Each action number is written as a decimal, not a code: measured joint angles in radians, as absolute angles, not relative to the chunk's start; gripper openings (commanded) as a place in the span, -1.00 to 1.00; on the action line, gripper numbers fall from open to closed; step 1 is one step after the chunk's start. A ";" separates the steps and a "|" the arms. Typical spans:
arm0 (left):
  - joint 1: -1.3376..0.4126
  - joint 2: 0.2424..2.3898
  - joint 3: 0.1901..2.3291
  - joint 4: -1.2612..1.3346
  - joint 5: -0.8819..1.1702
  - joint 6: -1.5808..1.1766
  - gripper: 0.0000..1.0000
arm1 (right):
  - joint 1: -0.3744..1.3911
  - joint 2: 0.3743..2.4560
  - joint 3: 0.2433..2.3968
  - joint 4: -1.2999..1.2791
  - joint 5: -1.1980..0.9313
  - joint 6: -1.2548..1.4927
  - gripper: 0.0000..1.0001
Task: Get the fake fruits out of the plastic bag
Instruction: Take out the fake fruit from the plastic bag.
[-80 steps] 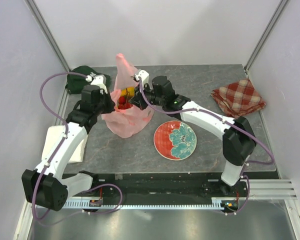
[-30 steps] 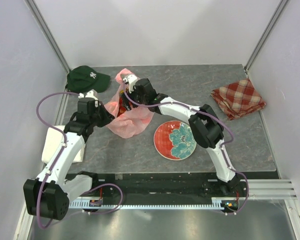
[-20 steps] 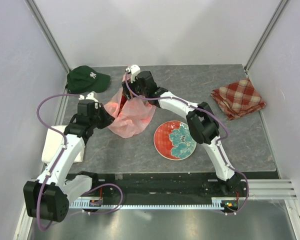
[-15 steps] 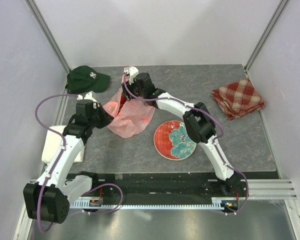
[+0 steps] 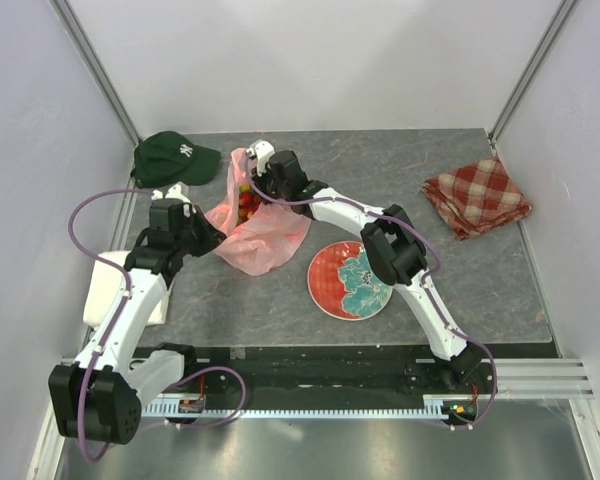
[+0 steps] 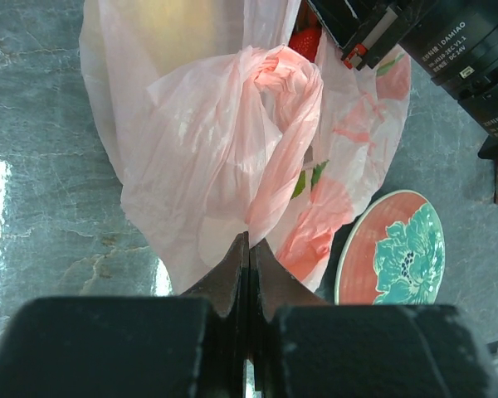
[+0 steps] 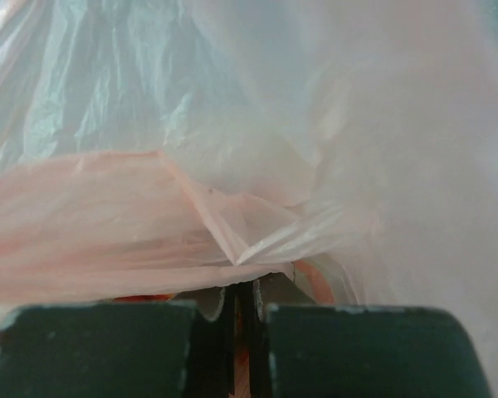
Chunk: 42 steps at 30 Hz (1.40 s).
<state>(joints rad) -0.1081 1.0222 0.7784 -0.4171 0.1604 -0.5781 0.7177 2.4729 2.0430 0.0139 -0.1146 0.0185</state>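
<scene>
Jaws check: left jaws are clamped on the left edge of the thin crinkly pink plastic bag (image 5: 265, 235), right jaws pinched together on a fold of film at its mouth. Bag's slumped on the grey marbled table (image 5: 460, 280) between a dark green baseball cap (image 5: 175, 158) and a round red plate with a teal flower (image 5: 350, 280). Small red plastic berries (image 5: 245, 198) peek from inside.

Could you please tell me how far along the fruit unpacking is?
Nothing is out yet: the plate holds no fruit. In hand, the left gripper pinches the bag at its side and the right gripper at its mouth, both shut. Every fruit is left to remove; red berries show inside.
</scene>
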 measured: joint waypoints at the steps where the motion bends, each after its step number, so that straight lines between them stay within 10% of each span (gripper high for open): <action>1: -0.107 1.022 0.779 -0.417 0.160 -0.578 -0.97 | 0.718 2.471 2.043 0.013 -0.117 0.014 -1.00; 42: 0.004 1.025 0.910 -0.354 0.167 -0.574 -0.97 | 0.703 1.458 1.666 -0.094 -0.500 0.118 -1.00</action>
